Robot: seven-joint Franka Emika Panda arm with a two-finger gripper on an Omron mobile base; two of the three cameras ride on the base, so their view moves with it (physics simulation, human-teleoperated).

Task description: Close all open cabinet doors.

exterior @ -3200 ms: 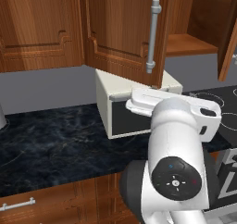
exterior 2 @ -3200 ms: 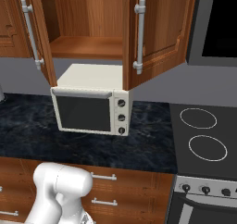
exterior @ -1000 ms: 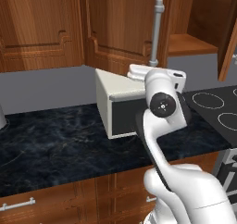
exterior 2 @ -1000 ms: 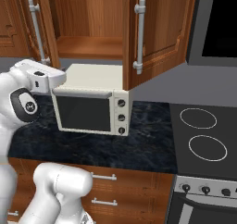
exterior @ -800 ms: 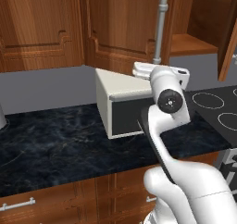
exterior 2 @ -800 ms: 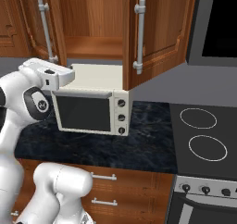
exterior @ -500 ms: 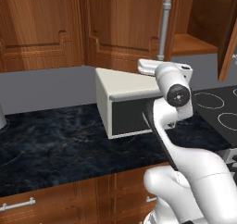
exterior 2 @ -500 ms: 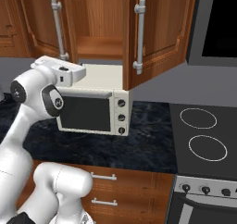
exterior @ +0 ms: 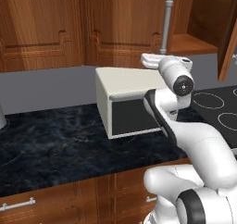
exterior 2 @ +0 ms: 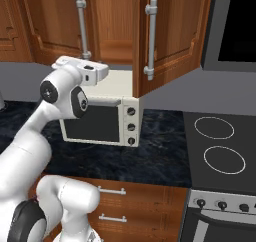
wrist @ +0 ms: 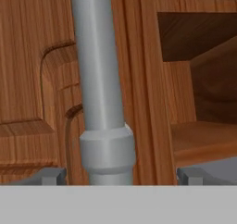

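Observation:
Two reddish-brown cabinet doors hang over the counter. The left cabinet door (exterior 2: 52,23) (exterior: 125,28) stands slightly ajar, and the shelf inside (exterior: 190,43) shows past its edge. Its silver bar handle (exterior 2: 81,26) (exterior: 165,21) (wrist: 99,79) fills the hand view. My gripper (wrist: 120,174) (exterior 2: 97,72) (exterior: 150,59) is at the handle's lower end. It is open, with a fingertip (wrist: 51,175) on each side of the bar and clear of it. The right cabinet door (exterior 2: 172,31) (exterior: 229,38) juts wide open, its handle (exterior 2: 149,38) facing the room.
A white toaster oven (exterior 2: 100,122) (exterior: 132,105) sits on the dark marble counter (exterior: 55,144) just under my hand. A black stovetop (exterior 2: 220,146) lies to the right, with a dark appliance (exterior 2: 235,21) above it. Drawer fronts (exterior 2: 130,201) run below. Shut cabinets (exterior: 37,28) are at left.
The left cabinet door has swung from wide open to nearly shut. My arm has reached forward and followed the door's handle rightward in the right base view. The right door has not moved.

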